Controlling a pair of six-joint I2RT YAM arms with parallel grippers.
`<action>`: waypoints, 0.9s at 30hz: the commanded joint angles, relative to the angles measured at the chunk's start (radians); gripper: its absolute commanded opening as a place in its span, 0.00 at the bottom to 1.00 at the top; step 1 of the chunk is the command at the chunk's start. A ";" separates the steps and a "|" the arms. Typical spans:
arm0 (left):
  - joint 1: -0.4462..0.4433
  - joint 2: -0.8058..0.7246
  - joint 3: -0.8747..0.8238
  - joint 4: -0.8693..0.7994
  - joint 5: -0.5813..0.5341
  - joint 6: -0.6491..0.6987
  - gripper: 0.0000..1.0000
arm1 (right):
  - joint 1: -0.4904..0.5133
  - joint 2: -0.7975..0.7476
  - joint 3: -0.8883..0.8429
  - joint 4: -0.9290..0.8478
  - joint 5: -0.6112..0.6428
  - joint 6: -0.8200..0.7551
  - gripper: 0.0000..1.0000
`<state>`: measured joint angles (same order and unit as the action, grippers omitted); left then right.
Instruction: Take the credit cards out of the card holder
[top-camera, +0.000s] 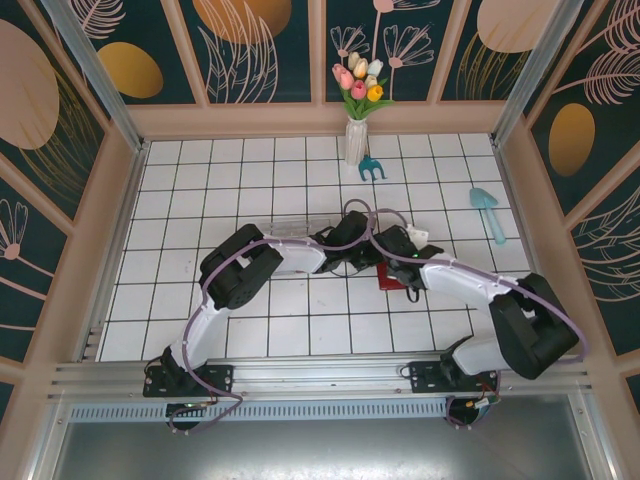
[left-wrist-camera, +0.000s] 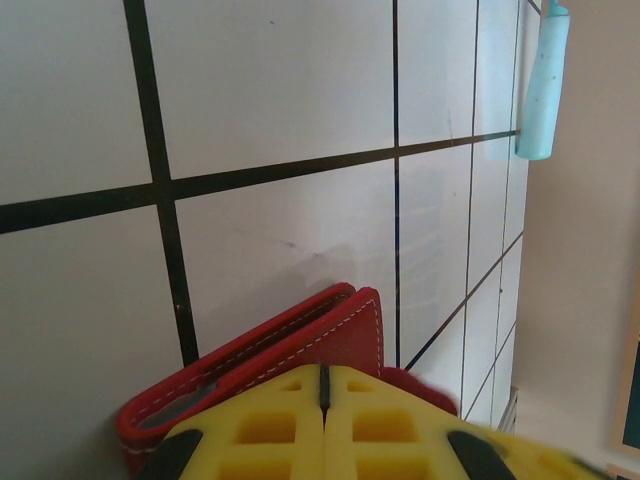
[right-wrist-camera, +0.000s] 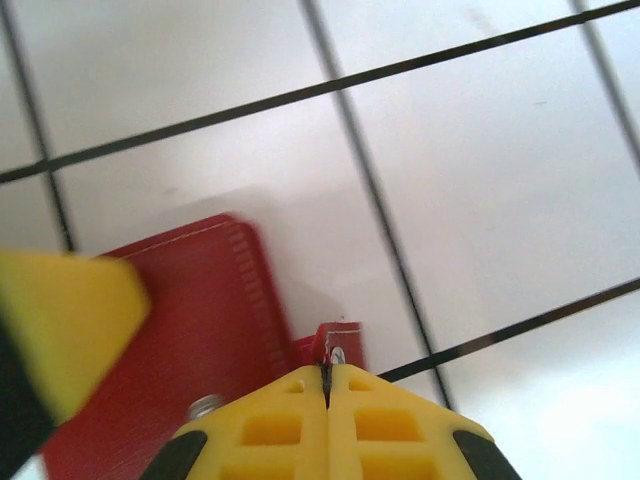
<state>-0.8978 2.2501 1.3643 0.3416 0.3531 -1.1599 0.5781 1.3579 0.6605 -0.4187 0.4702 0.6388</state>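
Plainly, the red card holder (left-wrist-camera: 300, 345) shows white edge stitching.

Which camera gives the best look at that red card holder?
The left wrist view: the card holder shows sharp, with stitched folded edges. The right wrist view gives a blurred red panel of it; the top view, a small, mostly covered red patch.
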 joint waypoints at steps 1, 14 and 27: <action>0.003 0.050 -0.080 -0.196 -0.057 0.017 0.00 | -0.025 -0.049 -0.040 -0.016 -0.018 0.011 0.00; 0.003 -0.114 -0.100 -0.031 0.000 0.068 0.20 | -0.072 -0.272 -0.067 0.096 -0.212 -0.066 0.00; 0.041 -0.471 -0.237 -0.186 -0.223 0.192 0.35 | -0.057 -0.360 0.014 0.128 -0.507 -0.064 0.00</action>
<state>-0.8780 1.8256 1.1778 0.2230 0.2077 -1.0164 0.5125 1.0317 0.6342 -0.3256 0.0528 0.5751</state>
